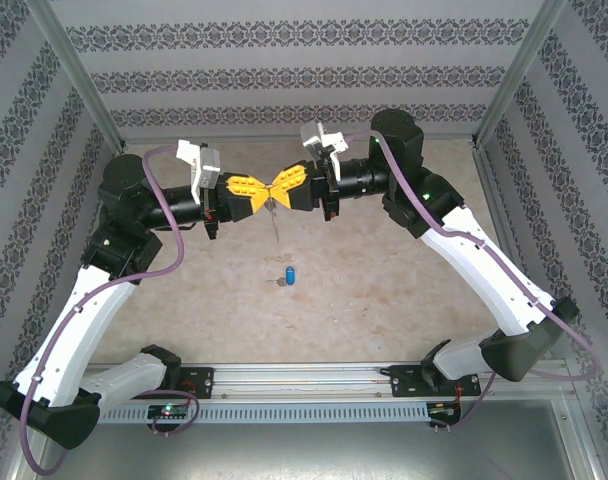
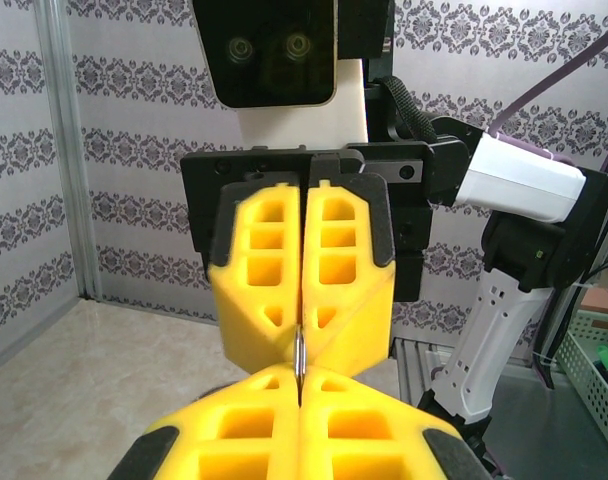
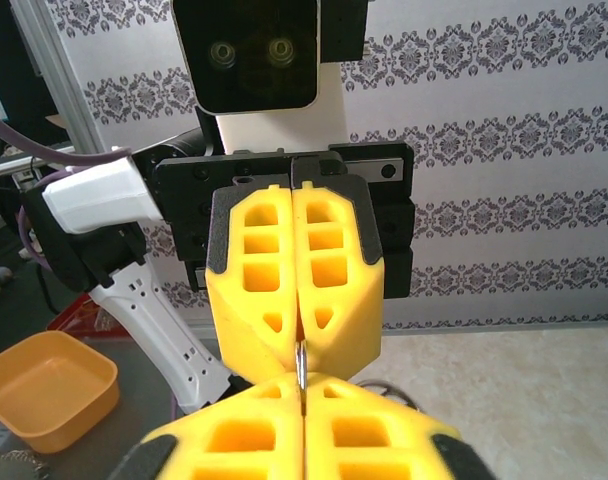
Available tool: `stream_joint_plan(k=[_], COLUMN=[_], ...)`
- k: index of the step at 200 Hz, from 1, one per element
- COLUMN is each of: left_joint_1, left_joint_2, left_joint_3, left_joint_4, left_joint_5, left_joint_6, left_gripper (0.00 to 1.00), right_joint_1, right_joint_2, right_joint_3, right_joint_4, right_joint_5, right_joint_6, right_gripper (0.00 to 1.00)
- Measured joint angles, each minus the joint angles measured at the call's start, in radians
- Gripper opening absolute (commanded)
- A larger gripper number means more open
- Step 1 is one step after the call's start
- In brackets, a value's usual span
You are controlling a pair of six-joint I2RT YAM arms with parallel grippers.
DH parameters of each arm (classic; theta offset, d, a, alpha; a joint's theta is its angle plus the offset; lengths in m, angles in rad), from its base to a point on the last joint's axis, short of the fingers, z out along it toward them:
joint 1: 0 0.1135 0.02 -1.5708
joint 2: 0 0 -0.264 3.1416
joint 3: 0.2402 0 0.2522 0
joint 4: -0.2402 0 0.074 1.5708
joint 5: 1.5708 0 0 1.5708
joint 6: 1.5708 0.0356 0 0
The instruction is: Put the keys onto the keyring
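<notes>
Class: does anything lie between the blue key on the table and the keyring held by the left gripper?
Nothing visible: the key lies on the table, with open air up to the keyring pinched in left gripper.

Blue key (image 1: pixel 291 275) lying flat, keyring (image 2: pixel 298 362) held edge-on

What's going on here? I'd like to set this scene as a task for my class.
Both arms are raised above the table, and their yellow-fingered hands meet tip to tip. The left hand is closed on, and the right hand is letting go of, the thin grey keyring, which shows edge-on between the fingertips. The blue-headed key lies on the table below them, held by neither hand, so it is not yet on the ring.
</notes>
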Motion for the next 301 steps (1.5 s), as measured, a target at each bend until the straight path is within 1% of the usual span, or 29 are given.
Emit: stream_joint_plan(k=[25, 60, 82, 100, 130, 158, 206, 228, 265, 301], left_joint_1=[0.000, 0.000, 0.000, 0.000, 0.000, 0.000, 0.001, 0.001, 0.001, 0.001], left_joint_2=[0.003, 0.013, 0.018, 0.019, 0.021, 0.033, 0.045, 0.046, 0.047, 0.047], left_joint_3=[0.000, 0.000, 0.000, 0.000, 0.000, 0.003, 0.004, 0.017, 0.042, 0.043], left_joint_4=[0.005, 0.006, 0.006, 0.006, 0.005, 0.003, -0.005, -0.036, -0.084, -0.090], left_joint_5=[0.008, 0.017, 0.019, 0.019, 0.022, 0.027, 0.043, 0.046, 0.046, 0.046], left_joint_6=[0.000, 0.000, 0.000, 0.000, 0.001, 0.007, 0.008, 0.026, 0.056, 0.052], left_gripper=[0.00, 0.00, 0.00, 0.00, 0.00, 0.00, 0.00, 0.00, 0.00, 0.00], right_joint_1=[-0.002, -0.009, -0.027, -0.051, -0.094, -0.100, -0.065, -0.045, -0.033, -0.032], right_joint_2=[-0.003, -0.027, -0.051, -0.089, -0.158, -0.181, -0.137, -0.112, -0.074, -0.066], right_joint_3=[-0.003, -0.029, -0.037, -0.052, -0.068, -0.066, -0.026, 0.006, 0.066, 0.072], right_joint_4=[0.002, 0.004, -0.001, -0.014, -0.062, -0.098, -0.172, -0.202, -0.236, -0.259], right_joint_5=[0.017, 0.030, 0.035, 0.043, 0.059, 0.071, 0.105, 0.114, 0.122, 0.124], right_joint_6=[0.003, 0.010, 0.017, 0.020, 0.013, -0.003, -0.046, -0.071, -0.109, -0.121], right_gripper=[0.26, 0.27, 0.34, 0.35, 0.34, 0.32, 0.32, 0.31, 0.29, 0.28])
